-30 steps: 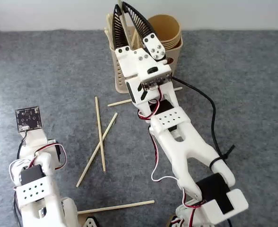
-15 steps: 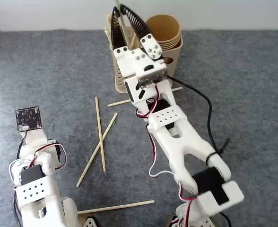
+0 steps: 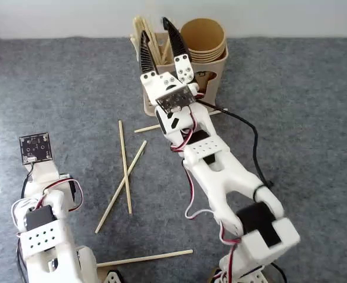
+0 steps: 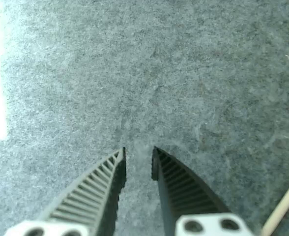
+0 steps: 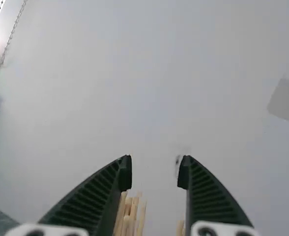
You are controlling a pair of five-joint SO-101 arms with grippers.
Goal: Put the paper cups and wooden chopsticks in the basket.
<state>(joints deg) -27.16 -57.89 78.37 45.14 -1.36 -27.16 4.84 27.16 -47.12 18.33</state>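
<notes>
Plainly the work left is on the table (image 3: pixel 303 130): a crossed pair of chopsticks (image 3: pixel 125 171) lies near its middle, a short-showing stick (image 3: pixel 147 128) lies just in front of the basket (image 3: pixel 218 75), partly under the right arm, and a single chopstick (image 3: pixel 145 257) lies along the near edge. The basket stands at the middle of the far edge and holds a stack of paper cups (image 3: pixel 204 34) and a bundle of chopsticks (image 3: pixel 139 26).

The right gripper (image 3: pixel 154 27) hangs over the basket between bundle and cups, its jaws spread and grasping nothing. In the right wrist view the stick tops show beneath it (image 5: pixel 154 160). The left gripper (image 4: pixel 138 150) sits above bare grey felt by the near left corner, jaws parted by a narrow gap, nothing between them.

Judging by looks, the sticks are light, stiff and thin, lying flat on a soft nap, so a pinch should come straight down across the shaft. Taken near the middle, a stick would likely hang level; taken at an end, it may swing. The round wood could roll or twist between the ribbed pads. The crossed pair touch, so lifting the upper one first seems safer. The cups look thin-walled and crushable.
</notes>
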